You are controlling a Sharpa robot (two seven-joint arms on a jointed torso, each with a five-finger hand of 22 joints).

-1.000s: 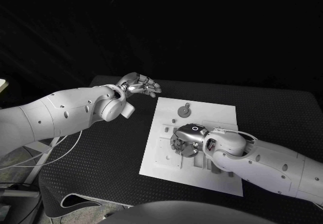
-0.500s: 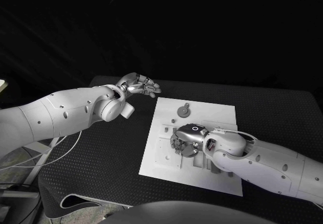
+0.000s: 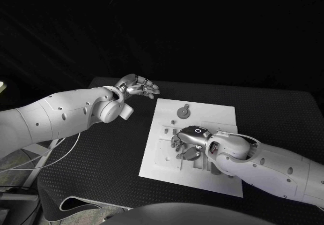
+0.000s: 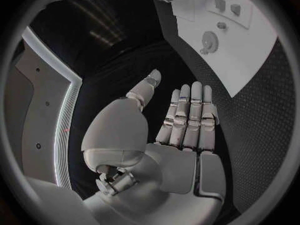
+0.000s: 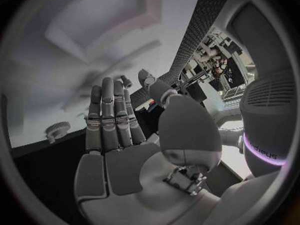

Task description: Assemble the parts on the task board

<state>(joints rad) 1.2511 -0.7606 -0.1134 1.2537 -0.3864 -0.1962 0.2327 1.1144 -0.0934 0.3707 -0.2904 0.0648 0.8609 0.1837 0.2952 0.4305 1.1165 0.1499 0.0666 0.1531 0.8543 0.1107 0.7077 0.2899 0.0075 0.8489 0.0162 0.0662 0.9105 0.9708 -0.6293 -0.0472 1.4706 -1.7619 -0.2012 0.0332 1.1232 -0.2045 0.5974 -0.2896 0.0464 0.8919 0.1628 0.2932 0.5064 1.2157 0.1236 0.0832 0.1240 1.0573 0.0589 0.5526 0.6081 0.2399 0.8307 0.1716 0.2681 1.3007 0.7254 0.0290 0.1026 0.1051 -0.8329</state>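
Observation:
The white task board (image 3: 209, 110) lies in the middle of the black table. A round grey part (image 3: 183, 111) with a small tab sits near the board's far edge, also seen from the left wrist (image 4: 209, 40). My right hand (image 3: 186, 143) hovers low over the board's middle, fingers pointing down at the small parts (image 3: 166, 132) there. In the right wrist view that hand (image 5: 115, 135) has straight fingers and holds nothing, and a round toothed part (image 5: 57, 130) lies beside it. My left hand (image 3: 140, 86) floats off the board's far left corner, palm bare (image 4: 181, 135) and fingers close together.
Black table mat (image 3: 101, 145) surrounds the board, with wide room on the left and at the far right (image 3: 276, 117). The right forearm (image 3: 270, 164) covers the board's near right part. A cable (image 3: 47, 150) hangs off the table's left edge.
The right hand has opened slightly, staying over the middle. The left hand has barely moved.

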